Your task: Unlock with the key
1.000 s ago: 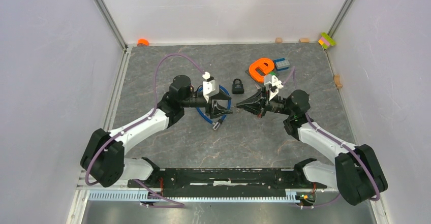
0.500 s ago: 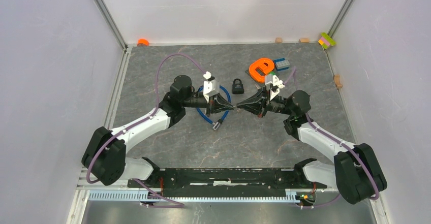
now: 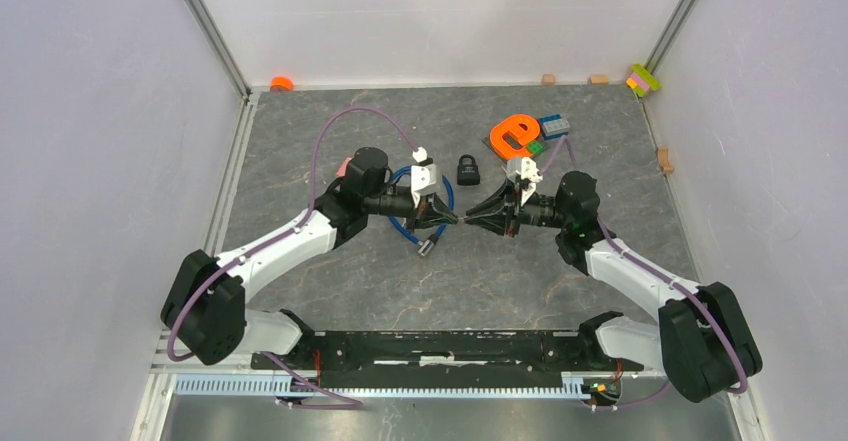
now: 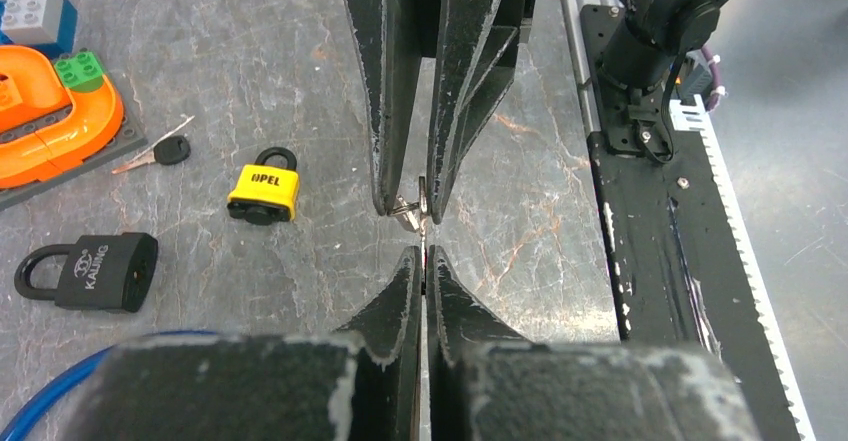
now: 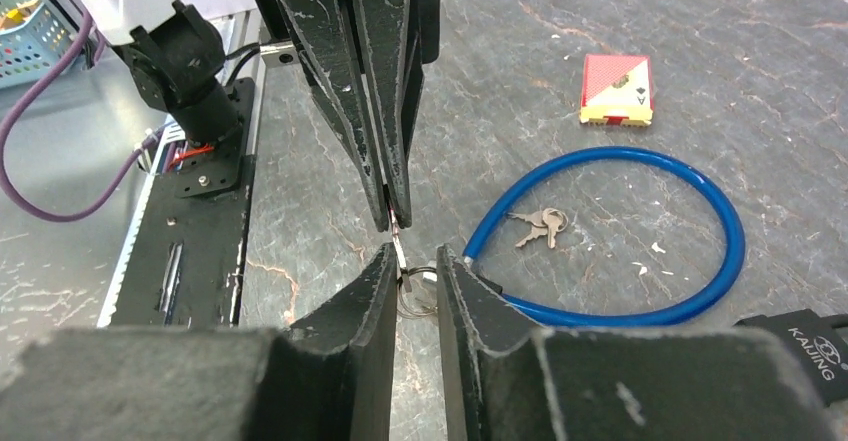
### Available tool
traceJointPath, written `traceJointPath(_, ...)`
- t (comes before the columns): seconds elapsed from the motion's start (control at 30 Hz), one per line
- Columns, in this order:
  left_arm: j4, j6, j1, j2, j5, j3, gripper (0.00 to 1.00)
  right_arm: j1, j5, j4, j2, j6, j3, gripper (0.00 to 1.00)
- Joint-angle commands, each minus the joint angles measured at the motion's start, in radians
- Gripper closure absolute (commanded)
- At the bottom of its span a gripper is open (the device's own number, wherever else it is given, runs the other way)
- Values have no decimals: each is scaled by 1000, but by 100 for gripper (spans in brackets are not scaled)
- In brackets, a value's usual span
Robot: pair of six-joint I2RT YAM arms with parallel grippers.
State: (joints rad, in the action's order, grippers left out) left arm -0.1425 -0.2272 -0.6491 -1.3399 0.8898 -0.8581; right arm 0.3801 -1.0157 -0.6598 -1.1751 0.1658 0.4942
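A small silver key [image 5: 398, 246] on a ring hangs in mid-air between the two grippers above the middle of the table. My left gripper [image 4: 425, 253] is shut on the key's blade; it reaches in from the top of the right wrist view [image 5: 392, 219]. My right gripper [image 5: 415, 256] faces it tip to tip, its jaws apart around the key ring [image 5: 420, 291]. A black padlock [image 4: 90, 271] and a yellow padlock [image 4: 264, 191] lie on the table beyond the grippers. A blue cable lock [image 5: 620, 241] lies coiled under my left gripper [image 3: 455, 218].
A second bunch of keys [image 5: 538, 226] lies inside the blue loop, and a red card box [image 5: 617, 89] beyond it. A black-headed key [image 4: 160, 153] lies beside the orange toy [image 3: 514, 134] with its bricks. The black base rail [image 3: 450, 346] runs along the near edge.
My left gripper has closed onto the key that the right gripper was holding out. The right gripper's jaws have parted. Both wrists have moved slightly down.
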Motion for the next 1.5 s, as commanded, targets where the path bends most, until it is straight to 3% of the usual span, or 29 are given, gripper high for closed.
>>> traceJointPath(0.0,46,-83,-17,25,-3,-52,98,9,31,112,8,-112,47,75)
traceJointPath(0.17,52,-92,-21,23,-13,-53,98,15,31,124,7,-121,50,80)
traceJointPath(0.33,42,-89,-21,22,-23,-51,98,16,28,137,8,-137,56,99)
traceJointPath(0.43,26,-87,-21,23,-31,-43,97,16,51,170,19,-158,65,100)
traceJointPath(0.47,26,-86,-21,24,-38,-40,92,16,64,183,24,-192,67,100)
traceJointPath(0.67,-5,-23,24,49,-74,-17,34,-9,116,258,51,-254,73,100)
traceJointPath(0.83,-15,44,96,72,-193,-10,5,-53,182,376,81,-339,92,100)
traceJointPath(1.0,201,-21,96,-10,-443,-117,3,-68,228,406,147,-416,66,100)
traceJointPath(1.17,461,-157,75,-152,-546,-248,5,-73,218,476,174,-495,94,100)
traceJointPath(1.47,569,-74,-15,-392,-640,-367,16,-142,179,574,241,-560,134,100)
